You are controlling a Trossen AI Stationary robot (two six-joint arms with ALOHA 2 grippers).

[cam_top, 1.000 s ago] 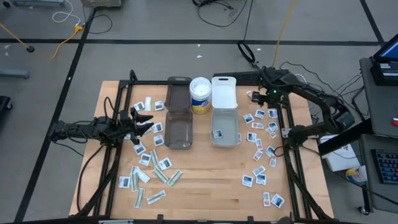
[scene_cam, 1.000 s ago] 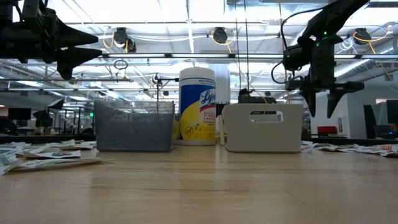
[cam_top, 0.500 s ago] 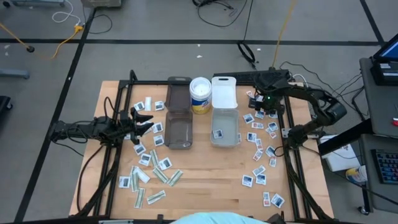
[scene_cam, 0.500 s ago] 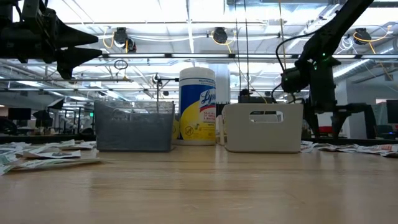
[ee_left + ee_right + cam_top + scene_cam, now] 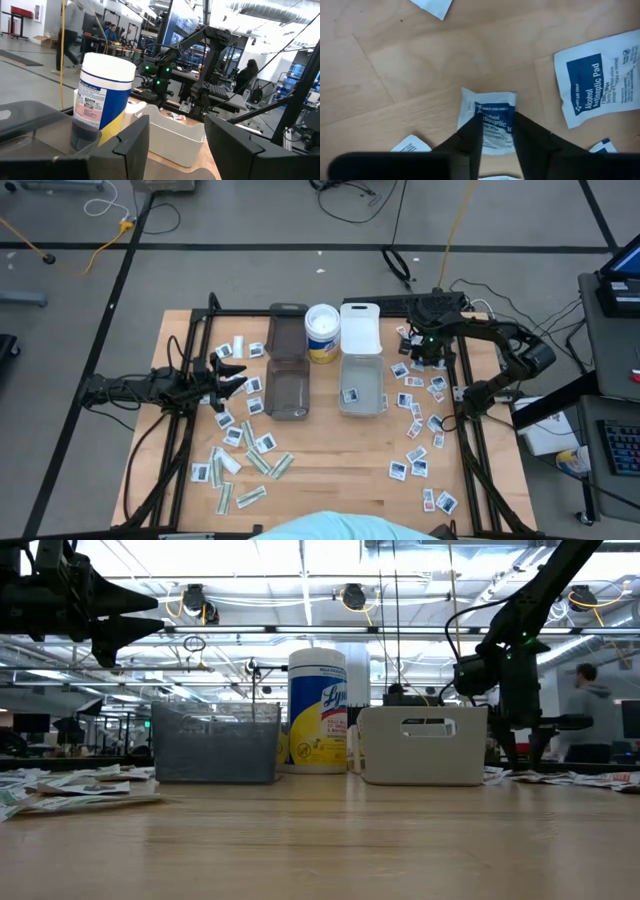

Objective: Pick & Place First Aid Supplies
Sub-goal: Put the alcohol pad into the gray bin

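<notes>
Small first aid packets lie flat on the table in two scatters, one on the left [image 5: 243, 448] and one on the right [image 5: 418, 402]. My right gripper [image 5: 421, 354] points straight down at the far right of the table, its tips at table level [image 5: 525, 758]. A white packet with blue print [image 5: 490, 111] lies under and between its narrowly open fingers. One packet [image 5: 350, 394] lies inside the clear bin [image 5: 378, 385]. My left gripper [image 5: 240, 375] waits open above the left scatter, level, holding nothing. My right gripper comes from above, pointing down. Its two fingertips [image 5: 470, 142] stand on the packet's two side margins [image 5: 466, 112], with the blue print showing in the gap between them. The packet lies flat on the table.
A smoky bin [image 5: 272, 390] and the clear bin stand mid-table, their lids [image 5: 360, 328] behind them and a wipes canister [image 5: 322, 332] between the lids. Another alcohol pad packet [image 5: 597, 75] lies close by. A person [image 5: 590, 715] stands in the room beyond.
My right gripper has come down from above the right scatter until its fingertips reached the table, then stayed there, and its fingers have drawn closer together. A pale blue shape has come in at the table's near edge.
</notes>
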